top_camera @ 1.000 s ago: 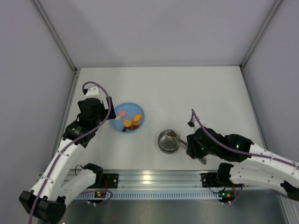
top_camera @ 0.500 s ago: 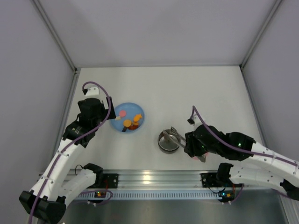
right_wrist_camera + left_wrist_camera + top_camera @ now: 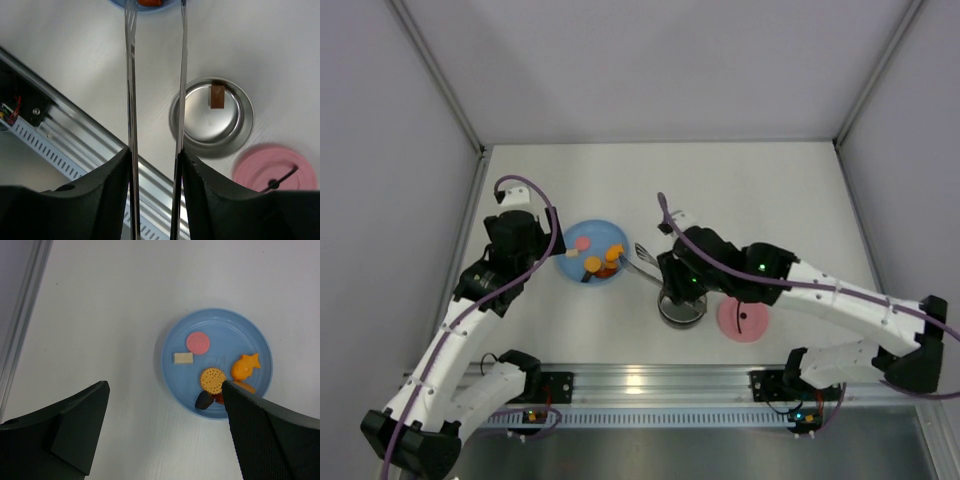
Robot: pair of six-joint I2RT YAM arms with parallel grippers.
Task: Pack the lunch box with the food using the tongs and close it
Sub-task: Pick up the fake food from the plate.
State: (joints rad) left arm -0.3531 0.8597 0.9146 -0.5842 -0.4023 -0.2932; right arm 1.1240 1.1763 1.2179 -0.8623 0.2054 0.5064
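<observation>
Tongs [image 3: 131, 100] are clenched in the right jaws with their two slim arms parted. Their long axis runs from the wrist toward the left and a little far, and the tips reach the right rim of the blue plate [image 3: 230, 327]. The food [image 3: 212, 380] lies on that plate just beyond the tips: a pink disc, a white block, a yellow biscuit, an orange fish and some dark bits. The lunch box [image 3: 235, 135] stands on the bench [image 3: 720, 190] below the right wrist and holds one brown piece [image 3: 217, 96]. Its pink lid [image 3: 260, 167] lies flat just beside it on the right. The left jaws hang wide apart and empty over the plate.
</observation>
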